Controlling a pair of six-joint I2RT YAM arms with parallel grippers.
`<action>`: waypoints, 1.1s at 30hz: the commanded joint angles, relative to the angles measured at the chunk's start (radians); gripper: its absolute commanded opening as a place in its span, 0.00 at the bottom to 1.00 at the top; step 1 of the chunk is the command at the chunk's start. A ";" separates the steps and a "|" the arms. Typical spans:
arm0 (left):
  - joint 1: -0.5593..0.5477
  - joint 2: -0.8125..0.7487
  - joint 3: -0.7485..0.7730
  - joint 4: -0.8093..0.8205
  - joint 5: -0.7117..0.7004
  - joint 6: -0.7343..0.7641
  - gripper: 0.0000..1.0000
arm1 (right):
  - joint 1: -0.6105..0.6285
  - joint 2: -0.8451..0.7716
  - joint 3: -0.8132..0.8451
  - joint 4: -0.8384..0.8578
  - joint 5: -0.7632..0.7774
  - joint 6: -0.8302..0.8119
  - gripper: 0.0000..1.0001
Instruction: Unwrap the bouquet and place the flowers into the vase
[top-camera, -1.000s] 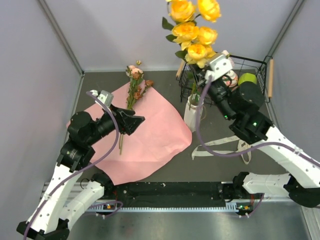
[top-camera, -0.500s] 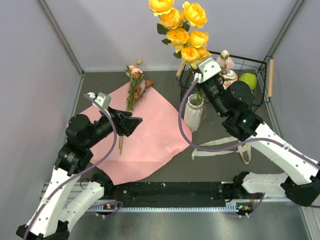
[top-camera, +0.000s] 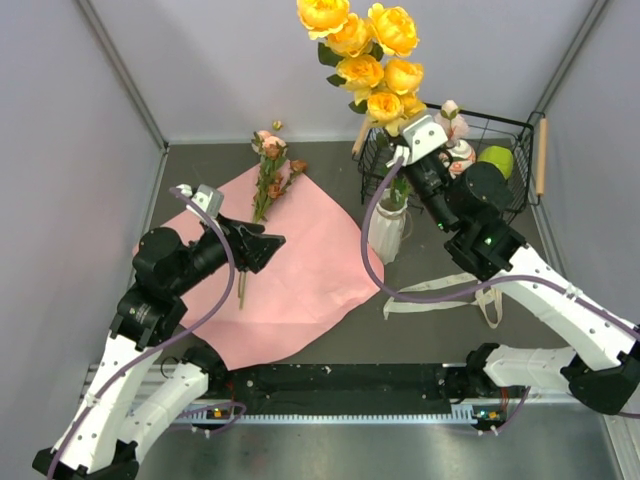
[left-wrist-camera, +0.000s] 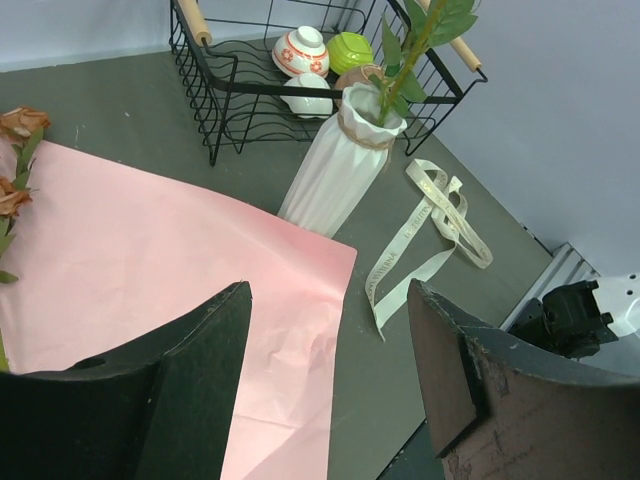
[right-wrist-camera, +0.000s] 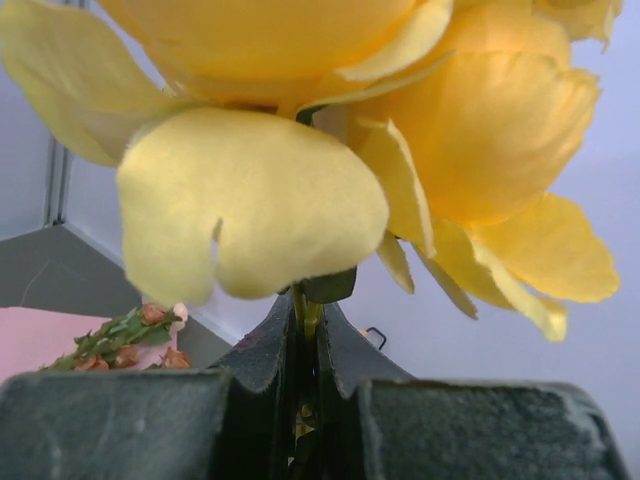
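A spray of yellow roses (top-camera: 365, 50) stands upright with its green stem (left-wrist-camera: 400, 65) in the mouth of the white ribbed vase (top-camera: 386, 230) (left-wrist-camera: 335, 170). My right gripper (top-camera: 397, 140) (right-wrist-camera: 308, 318) is shut on that stem just below the blooms (right-wrist-camera: 300, 120), above the vase. The salmon-pink paper (top-camera: 300, 270) (left-wrist-camera: 150, 250) lies unfolded flat on the table. Small peach-pink bud sprays (top-camera: 268, 178) (left-wrist-camera: 14, 150) lie at its far edge. My left gripper (top-camera: 272, 242) (left-wrist-camera: 330, 290) hovers open over the paper and holds nothing.
A beige ribbon (top-camera: 440, 292) (left-wrist-camera: 432, 222) lies loose on the table right of the paper. Behind the vase stands a black wire basket (top-camera: 512, 128) (left-wrist-camera: 232, 85) with wooden handles, holding small bowls (left-wrist-camera: 300, 50) and a green one (top-camera: 494, 157). Grey walls enclose the table.
My right arm has shifted the yellow spray a little to the left, still over the vase, and lowered it slightly. The left arm has barely moved.
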 joint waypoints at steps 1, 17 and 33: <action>-0.002 -0.014 0.015 0.004 -0.014 0.019 0.69 | -0.007 -0.024 -0.060 0.084 -0.038 0.030 0.00; 0.000 -0.012 -0.011 0.008 -0.021 0.013 0.69 | -0.034 -0.078 -0.401 0.276 -0.044 0.105 0.00; -0.002 -0.016 -0.022 -0.015 -0.061 0.018 0.69 | -0.040 -0.075 -0.508 0.297 0.026 0.232 0.16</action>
